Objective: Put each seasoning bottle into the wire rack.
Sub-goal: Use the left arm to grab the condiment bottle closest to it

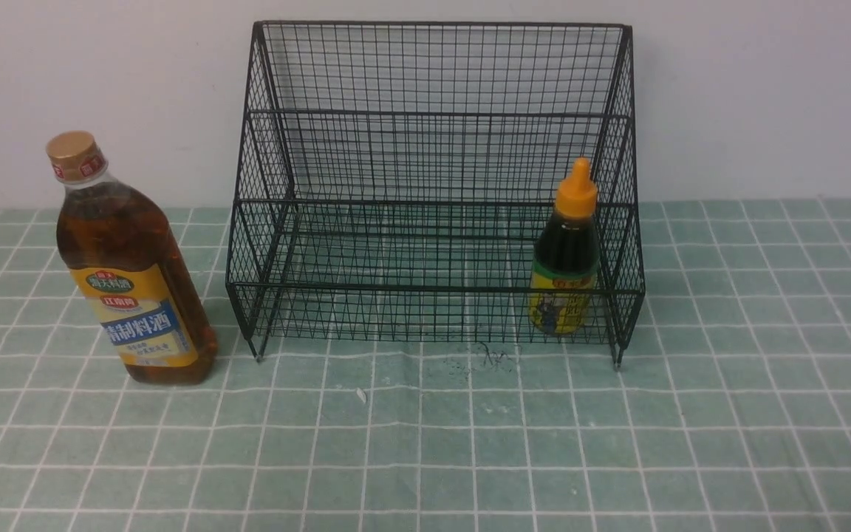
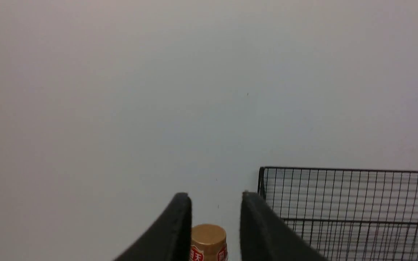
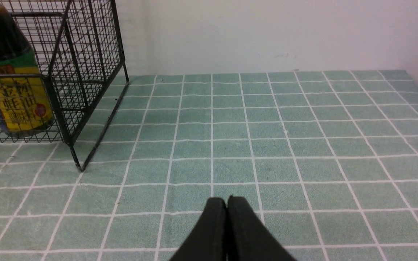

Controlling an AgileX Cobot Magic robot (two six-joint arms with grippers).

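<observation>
While the small dark orange-capped bottle [image 1: 566,258] stands in the lower tier of the black wire-mesh rack [image 1: 433,148], centre right, the tall amber gold-capped bottle [image 1: 134,273] waits on the counter [image 1: 425,443] at left, with the left pincer [image 2: 215,195] parted, empty and seemingly aimed at it, and the right pincer [image 3: 227,199] closed, empty.

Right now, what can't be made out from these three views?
- Left wrist view: tall bottle shows only its gold cap; the bottom edge cuts off the body.
- Right wrist view: small dark bottle loses its cap past the top edge; wire rack mesh crosses its label.
- Front view: neither arm is in frame, so their heights are unknown; label fine print is too small.
</observation>
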